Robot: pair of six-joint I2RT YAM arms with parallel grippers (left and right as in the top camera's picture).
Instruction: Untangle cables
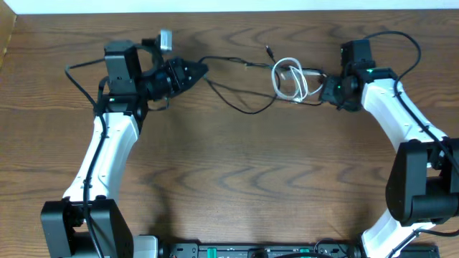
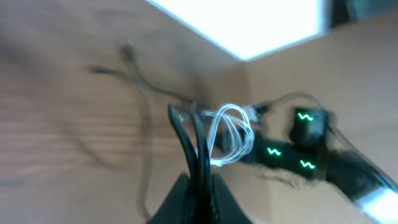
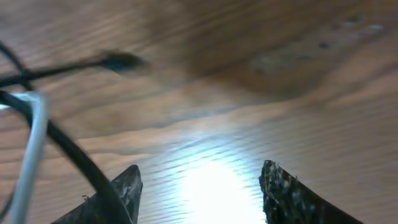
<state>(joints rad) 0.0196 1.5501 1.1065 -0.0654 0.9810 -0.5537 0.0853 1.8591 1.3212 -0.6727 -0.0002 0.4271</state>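
Observation:
The black cable (image 1: 244,109) sags across the table's far middle, and one plug end (image 1: 269,51) points to the far edge. My left gripper (image 1: 199,71) is shut on the black cable's left part. In the left wrist view the black cable (image 2: 189,134) rises out of the closed left gripper (image 2: 200,186). The white cable (image 1: 289,79) lies in loops to the right, crossed by the black one, and shows as the white cable (image 2: 231,134) behind. My right gripper (image 1: 327,86) stands open just right of the white loops. In its own view the right gripper (image 3: 199,180) holds nothing; the black cable (image 3: 68,149) passes over its left finger.
The table's far edge (image 1: 229,11) runs close behind both grippers, and its left edge (image 1: 6,50) shows at far left. Both arm bases (image 1: 79,222) stand at the near side. The right arm's green lights (image 2: 305,124) glow behind the white loops.

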